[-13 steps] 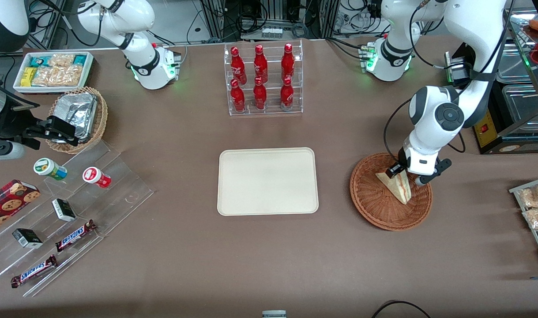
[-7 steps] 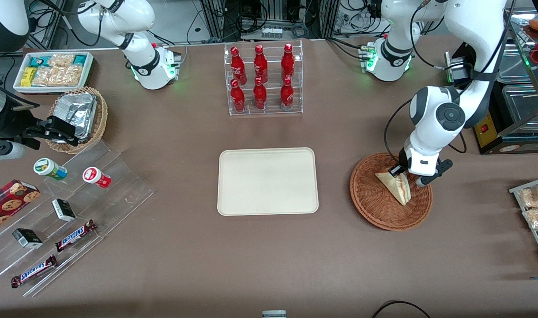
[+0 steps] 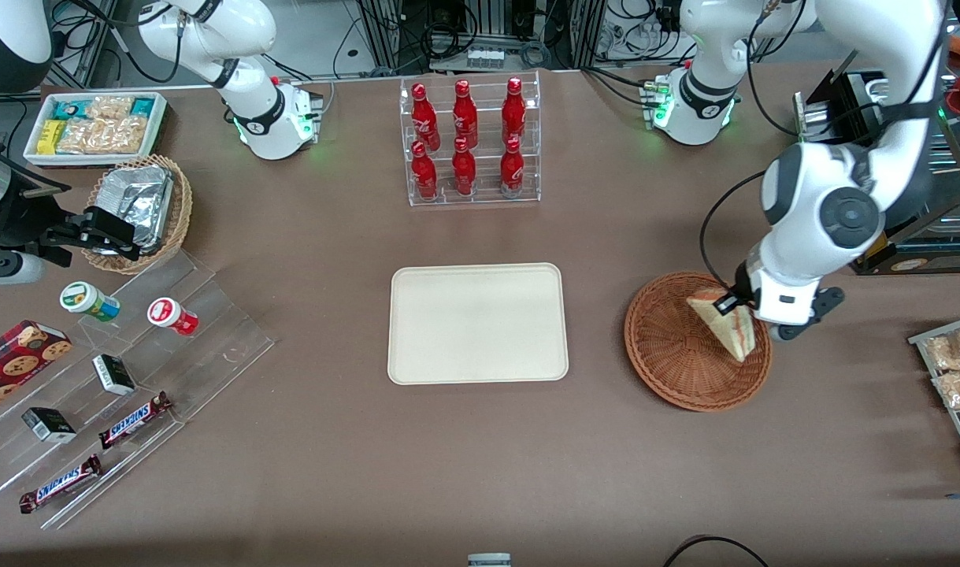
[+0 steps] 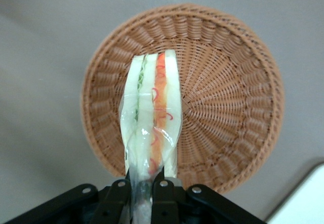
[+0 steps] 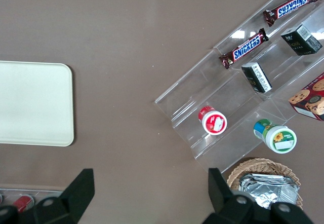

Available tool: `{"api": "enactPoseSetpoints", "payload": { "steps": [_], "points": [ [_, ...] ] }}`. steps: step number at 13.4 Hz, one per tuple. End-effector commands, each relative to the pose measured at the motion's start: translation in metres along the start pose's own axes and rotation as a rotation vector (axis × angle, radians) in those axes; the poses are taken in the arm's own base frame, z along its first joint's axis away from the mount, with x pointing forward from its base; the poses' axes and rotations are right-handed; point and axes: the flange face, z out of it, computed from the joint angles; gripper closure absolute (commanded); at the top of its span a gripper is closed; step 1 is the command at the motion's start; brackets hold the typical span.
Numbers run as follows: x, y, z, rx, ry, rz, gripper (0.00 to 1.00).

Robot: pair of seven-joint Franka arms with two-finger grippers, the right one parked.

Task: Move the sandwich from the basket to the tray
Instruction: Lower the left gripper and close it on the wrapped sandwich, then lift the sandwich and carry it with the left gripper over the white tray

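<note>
A brown table [image 3: 306, 472] carries the whole layout, with cables and equipment racks along its edge farthest from the front camera. The cream-white tray [image 3: 478, 324] lies flat at the middle of the table. Farther from the camera than the tray stands a clear acrylic rack [image 3: 472, 142] holding six red bottles in two rows. Toward the working arm's end, the shallow reddish-brown wicker basket [image 3: 676, 362] sits on the table, well apart from the tray. Toward the parked arm's end, a clear stepped display [image 3: 212, 331] holds two Snickers bars [image 3: 133, 420], small dark boxes and two lidded cups, with a deeper tan basket of foil packets [image 3: 137, 206] and a white bin of snack packets [image 3: 94, 126] farther from the camera.

The left gripper [image 3: 751, 315] hangs over the basket's edge nearest the working arm. Its jaws pinch one corner of the plastic-wrapped sandwich [image 4: 151, 120], which is held above the basket's weave, the red-orange and green filling stripes facing the wrist camera; in the front view the sandwich [image 3: 724, 321] tilts down toward the basket floor.
</note>
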Motion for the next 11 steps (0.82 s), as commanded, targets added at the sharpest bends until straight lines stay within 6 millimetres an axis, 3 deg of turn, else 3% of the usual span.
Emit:
{"api": "enactPoseSetpoints", "payload": {
  "steps": [1,5,11],
  "points": [
    [0.004,0.011,-0.048,0.019,-0.009,0.048,1.0],
    [-0.028,0.044,-0.078,0.021,-0.027,0.369,1.0],
    [-0.111,0.127,-0.068,0.011,-0.036,0.616,1.0]
  ]
}}
